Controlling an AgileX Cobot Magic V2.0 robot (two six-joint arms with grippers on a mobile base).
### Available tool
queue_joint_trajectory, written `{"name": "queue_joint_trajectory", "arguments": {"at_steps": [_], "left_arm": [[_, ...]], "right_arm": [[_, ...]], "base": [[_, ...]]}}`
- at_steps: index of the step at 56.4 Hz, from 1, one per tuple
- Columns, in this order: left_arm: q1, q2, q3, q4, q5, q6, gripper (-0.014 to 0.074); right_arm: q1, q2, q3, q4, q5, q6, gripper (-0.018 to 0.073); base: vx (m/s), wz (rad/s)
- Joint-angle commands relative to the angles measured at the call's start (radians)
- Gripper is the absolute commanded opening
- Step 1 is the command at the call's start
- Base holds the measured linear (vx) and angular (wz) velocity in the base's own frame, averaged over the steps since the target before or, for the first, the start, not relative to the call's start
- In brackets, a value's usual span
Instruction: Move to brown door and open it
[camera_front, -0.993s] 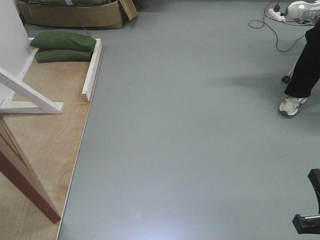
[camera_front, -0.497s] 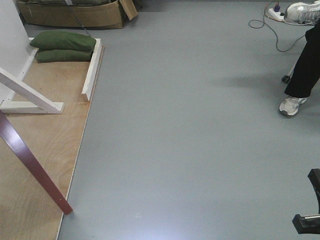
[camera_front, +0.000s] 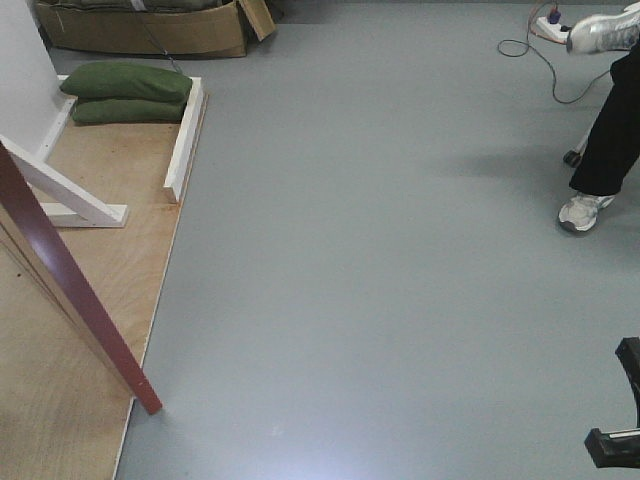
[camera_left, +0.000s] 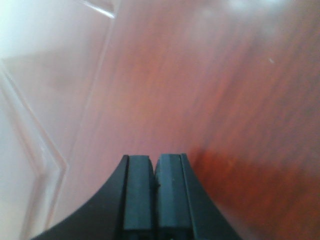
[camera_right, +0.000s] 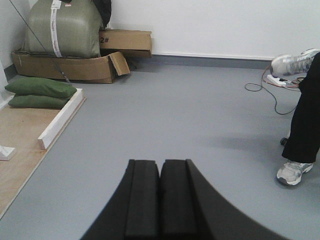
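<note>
left claw (camera_left: 154, 159) pressed together, seemingly against brown door (camera_left: 215, 100), right claw (camera_right: 160, 164) together too

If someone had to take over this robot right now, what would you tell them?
Left gripper: shut, empty, close against the brown door; contact unclear.
Right gripper: shut, empty, pointing over the grey floor.
Done: robot is at the door, which stands angled across the plywood floorboard.
Left: probably push it wider. Mind the person's legs on the right.
</note>
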Motion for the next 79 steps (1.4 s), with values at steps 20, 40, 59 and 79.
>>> {"name": "queue_joint_trajectory", "arguments": {"at_steps": [20,40,59,79], "left_arm": [[-0.051,-0.028,-0.032,-0.045,0.175,0.002,-0.0003],[-0.051,-0.028,-0.032,-0.045,0.184,0.002,-0.0003],[-0.051,-0.028,-0.032,-0.045,0.184,0.002,-0.0003],[-0.051,-0.028,-0.032,-0.045,0.185,0.002,-0.0003]], "right_arm": [[0.001,-0.014,0.004,-0.007,-0.082,-0.006,0.0000],[0.001,-0.014,0.004,-0.007,-0.082,-0.006,0.0000],[0.001,-0.014,0.004,-0.007,-0.082,-0.006,0.0000],[0.001,-0.014,0.004,-0.007,-0.082,-0.006,0.0000]], "base": [[0.00,0.00],[0.00,0.00],[0.00,0.00],[0.00,0.00]]}}
